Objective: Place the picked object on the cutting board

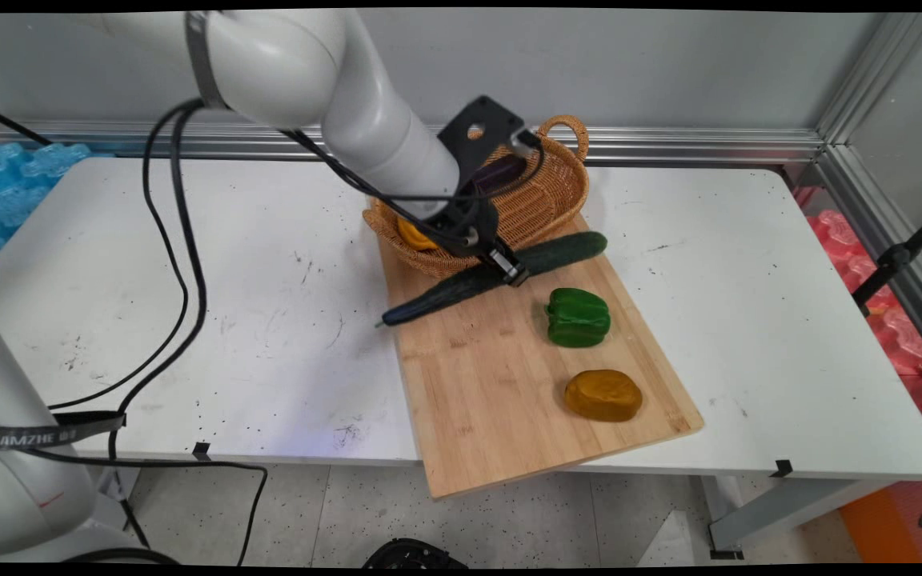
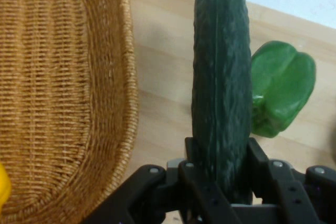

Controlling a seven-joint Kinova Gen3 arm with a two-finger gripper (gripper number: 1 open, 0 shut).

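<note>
A white surface point(image 1: 189, 320) seen from above its near side. Nearest the viewer, at the lower left, a grey strap point(image 1: 45, 430) wrapped around black cables point(image 1: 181, 240) carries pale lettering that reads "SAMZHE".

A bamboo cutting board point(image 1: 493, 384) lies lengthwise on the surface, its near end jutting past the surface's front edge. On the board's near half sits a brownish-orange lump of food point(image 1: 603, 395), what it is cannot be told. Just behind it, apart from it, lies a green bell pepper point(image 1: 578, 317).

Behind the pepper, a long dark cucumber point(image 1: 461, 288) is held in the air slantwise above the board, one tip reaching over the board's left edge. The tool point(image 1: 509, 268) is clamped on the cucumber around its middle; the hand view shows a black finger point(image 2: 197, 192) pressed against each side of the cucumber point(image 2: 220, 87), with the green bell pepper point(image 2: 281, 87) just beyond it.

The white arm point(image 1: 365, 120) comes in from the upper left and slopes down and rightward to the tool, passing over a wicker basket point(image 1: 541, 200) that stands on the board's far end. Inside the basket, a yellow item point(image 1: 413, 234) and a dark purple item point(image 1: 497, 172) show partly past the arm.
</note>
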